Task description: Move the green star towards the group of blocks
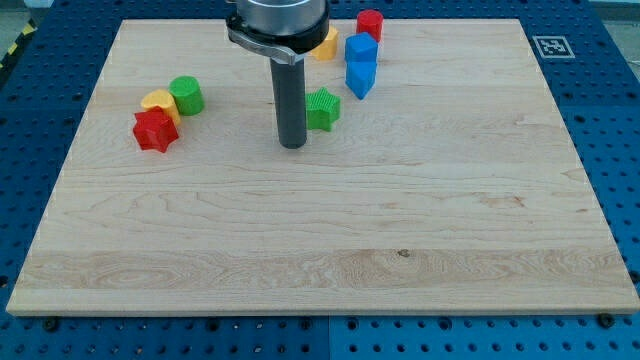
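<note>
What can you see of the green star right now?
The green star is a small, bright green block with ridged, pointed sides; it looks like matte plastic or painted wood. It lies flat on the wooden board, in the upper middle of the view. Its left edge is hidden behind my rod, and my tip sits just to its lower left, close enough that contact can't be ruled out. No other block touches it; two blue blocks sit apart, up and to its right.

I see a pale wooden board (pixel 330 250) with visible grain lying on a blue perforated table (pixel 610 110). A black-and-white square marker (pixel 549 45) sits beyond the board's top right corner. Lighting is even and bright.
</note>
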Tool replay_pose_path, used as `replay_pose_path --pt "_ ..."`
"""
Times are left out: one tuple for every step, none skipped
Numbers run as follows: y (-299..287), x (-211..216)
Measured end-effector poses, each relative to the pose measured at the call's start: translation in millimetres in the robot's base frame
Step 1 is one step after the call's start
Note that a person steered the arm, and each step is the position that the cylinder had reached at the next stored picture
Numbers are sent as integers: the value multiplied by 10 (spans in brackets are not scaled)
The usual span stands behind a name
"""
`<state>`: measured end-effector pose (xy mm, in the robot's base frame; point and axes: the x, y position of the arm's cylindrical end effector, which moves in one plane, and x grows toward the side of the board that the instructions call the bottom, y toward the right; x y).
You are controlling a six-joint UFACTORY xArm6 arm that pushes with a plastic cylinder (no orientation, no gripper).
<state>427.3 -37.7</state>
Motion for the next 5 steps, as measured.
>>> replay_pose_path --pt "111 0" --pt "310 -6" --pt "310 -29" --pt "310 -265" --pt "313 -499"
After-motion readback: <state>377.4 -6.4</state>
